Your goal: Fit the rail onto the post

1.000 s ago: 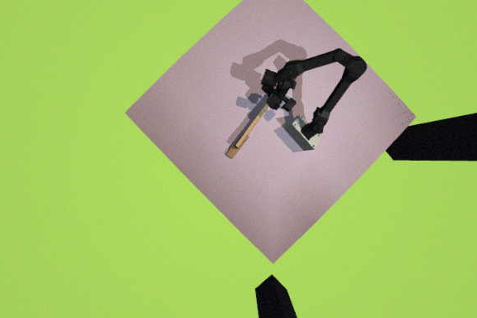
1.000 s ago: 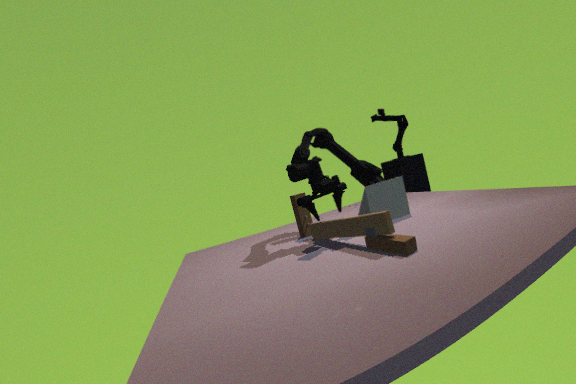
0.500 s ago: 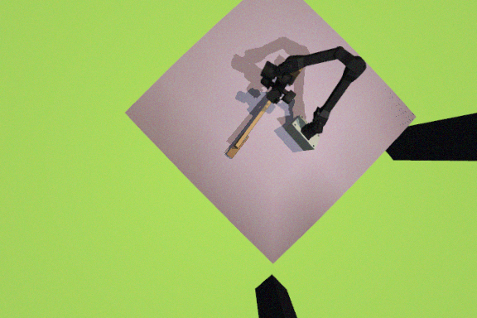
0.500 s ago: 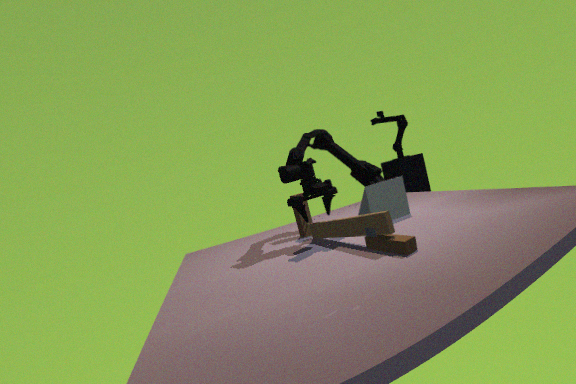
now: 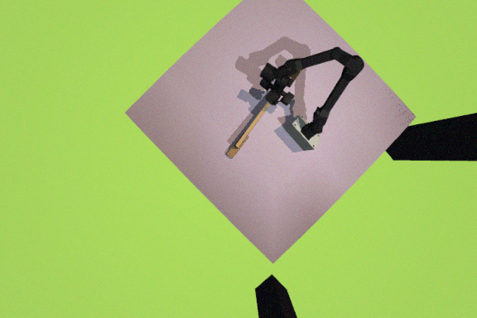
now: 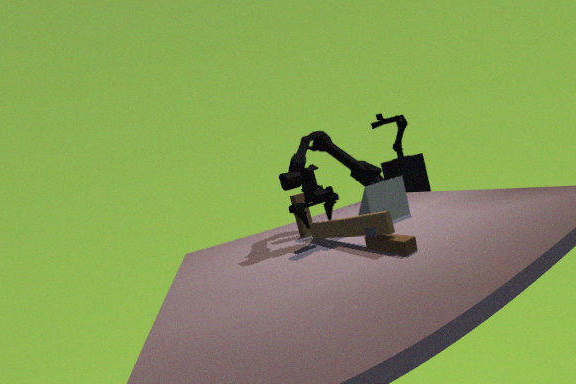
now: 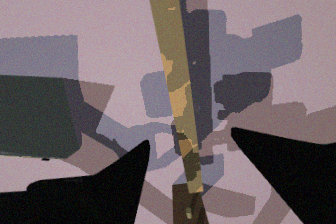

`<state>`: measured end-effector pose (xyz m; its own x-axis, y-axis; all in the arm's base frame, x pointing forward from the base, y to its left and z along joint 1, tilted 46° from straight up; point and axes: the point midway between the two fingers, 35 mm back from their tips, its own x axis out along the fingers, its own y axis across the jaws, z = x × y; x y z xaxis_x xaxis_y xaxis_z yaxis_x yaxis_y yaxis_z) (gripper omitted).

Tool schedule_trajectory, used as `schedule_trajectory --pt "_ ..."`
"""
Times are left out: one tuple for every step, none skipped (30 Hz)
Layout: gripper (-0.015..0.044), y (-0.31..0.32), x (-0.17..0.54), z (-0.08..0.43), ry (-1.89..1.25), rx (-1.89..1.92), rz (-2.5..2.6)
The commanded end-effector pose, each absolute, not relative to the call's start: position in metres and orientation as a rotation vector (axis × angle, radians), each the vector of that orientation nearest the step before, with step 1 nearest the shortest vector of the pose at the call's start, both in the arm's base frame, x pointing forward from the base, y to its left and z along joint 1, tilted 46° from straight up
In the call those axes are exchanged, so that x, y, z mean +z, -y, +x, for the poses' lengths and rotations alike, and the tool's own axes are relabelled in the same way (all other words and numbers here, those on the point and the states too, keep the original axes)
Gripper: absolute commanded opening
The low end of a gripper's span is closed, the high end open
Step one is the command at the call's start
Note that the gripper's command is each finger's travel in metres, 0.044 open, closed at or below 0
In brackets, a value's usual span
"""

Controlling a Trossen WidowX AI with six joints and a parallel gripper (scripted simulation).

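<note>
The long wooden rail point(image 5: 253, 124) point(image 6: 351, 226) point(image 7: 175, 75) slopes down from the footboard block point(image 5: 231, 153) point(image 6: 404, 245), where a small bracket point(image 6: 370, 232) shows at its side. Its near end is low, in front of the upright wooden post point(image 6: 304, 225) point(image 7: 181, 202). In the top view the arm hides that end. My gripper point(image 5: 279, 89) point(image 6: 319, 223) point(image 7: 189, 137) is wide open and empty, pointing down over the near part of the rail. In the wrist view the rail runs between the fingertips, touching neither. The pegs and the end holes cannot be made out clearly.
A grey-green block point(image 5: 300, 135) point(image 6: 388, 198) point(image 7: 29, 117) stands beside the rail, under the arm's base. The arm arches over from it. A black pedestal point(image 6: 418, 172) with a small dark arm stands beyond the table point(image 5: 270, 199) point(image 6: 241, 310). Arm shadows fall around the rail.
</note>
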<state>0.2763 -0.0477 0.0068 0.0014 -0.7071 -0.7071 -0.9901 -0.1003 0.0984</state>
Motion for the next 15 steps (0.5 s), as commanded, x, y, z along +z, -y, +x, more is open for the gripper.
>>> schedule_trajectory --pt "0.0440 0.052 0.003 0.276 -1.748 0.872 -1.859" --pt "0.0440 0.053 0.002 0.276 -1.748 0.872 -1.859" --pt "0.0440 0.054 0.001 0.276 -1.748 0.872 -1.860" --pt "0.0440 0.055 0.000 0.276 -1.748 0.873 -1.860" --pt "0.0440 0.056 -0.001 0.276 -1.748 0.873 -1.860" --pt "0.0440 0.058 -0.002 0.276 -1.748 0.873 -1.860" --pt "0.0440 0.059 -0.003 0.276 -1.748 0.873 -1.860" --pt "0.0440 0.060 -0.004 0.276 -1.748 0.873 -1.861" --pt "0.0440 0.061 -0.006 0.276 -1.748 0.873 -1.861" --pt "0.0440 0.062 -0.007 0.275 -1.748 0.873 -1.861" --pt "0.0440 0.063 -0.008 0.275 -1.749 0.873 -1.861" --pt "0.0440 0.065 -0.009 0.275 -1.749 0.873 -1.862" --pt "0.0440 0.066 -0.010 0.275 -1.749 0.873 -1.862" --pt "0.0440 0.067 -0.011 0.275 -1.749 0.873 -1.862" --pt "0.0440 0.068 -0.012 0.275 -1.749 0.873 -1.862"
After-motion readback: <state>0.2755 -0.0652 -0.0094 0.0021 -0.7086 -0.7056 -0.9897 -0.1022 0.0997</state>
